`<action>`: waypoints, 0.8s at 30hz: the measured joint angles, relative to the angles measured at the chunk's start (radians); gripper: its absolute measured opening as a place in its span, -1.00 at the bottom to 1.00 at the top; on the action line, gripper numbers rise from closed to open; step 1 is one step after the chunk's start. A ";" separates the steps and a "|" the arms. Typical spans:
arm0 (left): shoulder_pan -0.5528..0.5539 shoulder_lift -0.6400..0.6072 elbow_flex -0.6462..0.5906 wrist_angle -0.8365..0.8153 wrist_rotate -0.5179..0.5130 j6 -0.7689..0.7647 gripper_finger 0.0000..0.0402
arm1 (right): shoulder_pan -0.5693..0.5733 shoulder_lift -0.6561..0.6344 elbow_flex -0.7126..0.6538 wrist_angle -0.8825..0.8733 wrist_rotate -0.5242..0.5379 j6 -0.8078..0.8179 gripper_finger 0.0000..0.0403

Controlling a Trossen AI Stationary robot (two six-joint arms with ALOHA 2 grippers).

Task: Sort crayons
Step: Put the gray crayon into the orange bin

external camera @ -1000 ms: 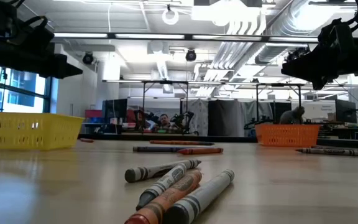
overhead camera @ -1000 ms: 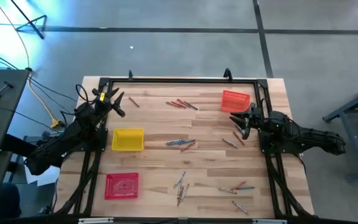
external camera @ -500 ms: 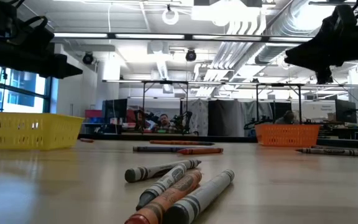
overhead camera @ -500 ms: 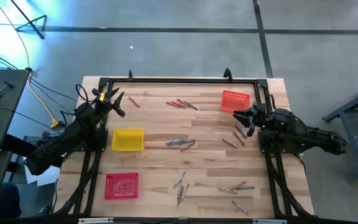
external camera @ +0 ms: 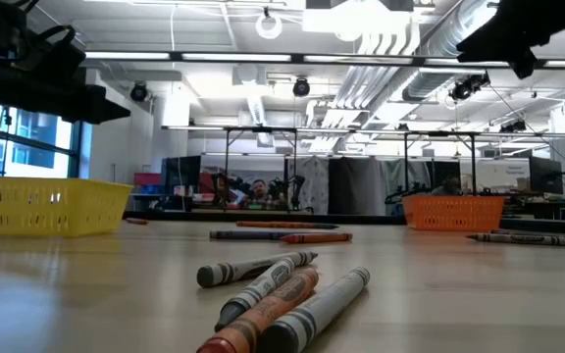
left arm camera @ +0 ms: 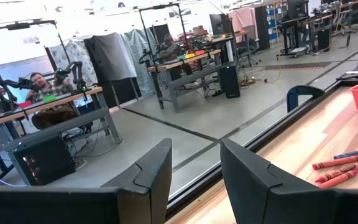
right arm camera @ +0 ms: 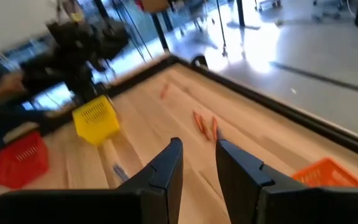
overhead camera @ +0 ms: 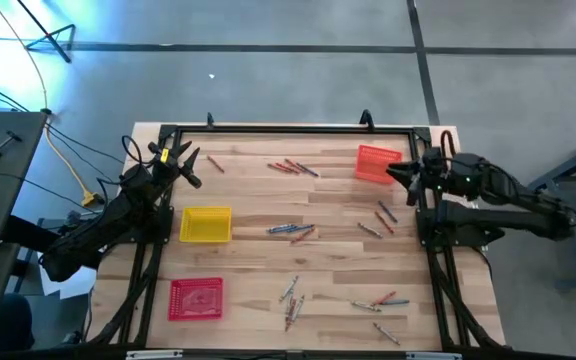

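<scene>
Crayons (overhead camera: 291, 231) lie flat, scattered on the wooden bench (overhead camera: 248, 290), the middle bunch pointing left-right. Left pincer (left arm camera: 194, 171) spread and empty at far left; right pincer (right arm camera: 197, 163) slightly spread, empty, beside the orange tray (overhead camera: 377, 163). Workshop desks behind.

trays – yellow (overhead camera: 206, 225), red (overhead camera: 196, 298), orange (overhead camera: 378, 162); crayons (overhead camera: 291, 231) red, blue, grey – table (overhead camera: 258, 270) pale wood

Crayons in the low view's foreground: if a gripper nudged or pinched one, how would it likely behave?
The foreground crayons look round and paper-wrapped, lying flat on the smooth wooden table, so a sideways nudge would probably roll one. They appear stiff and thin, likely light, and might snap under a hard pinch. Lying bunched together, one pushed would probably shift its neighbours.
</scene>
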 joint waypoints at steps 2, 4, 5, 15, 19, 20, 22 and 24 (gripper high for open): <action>0.000 0.000 0.000 0.000 0.000 0.000 -0.37 | 0.000 0.064 0.058 -0.063 0.008 0.000 -0.55; 0.000 0.000 0.000 0.000 0.000 0.000 -0.37 | 0.000 0.122 0.109 -0.133 0.036 0.008 -0.55; 0.000 0.000 0.000 0.000 0.000 0.000 -0.37 | 0.000 0.148 0.132 -0.174 0.051 0.028 -0.55; 0.000 0.000 0.000 0.000 0.000 0.000 -0.37 | 0.000 0.351 0.152 -0.378 0.006 0.335 -0.55; 0.000 0.000 0.000 0.000 0.000 0.000 -0.37 | 0.000 0.444 0.152 -0.375 -0.039 0.342 -0.55; 0.000 0.000 0.000 0.000 0.000 0.000 -0.37 | 0.000 0.469 0.152 -0.376 -0.059 0.347 -0.55; 0.000 0.000 0.000 0.000 0.000 0.000 -0.37 | 0.001 0.515 0.152 -0.379 -0.118 0.360 -0.55; 0.000 0.000 0.000 0.000 0.000 0.000 -0.37 | 0.006 0.564 0.152 -0.388 -0.187 0.360 -0.55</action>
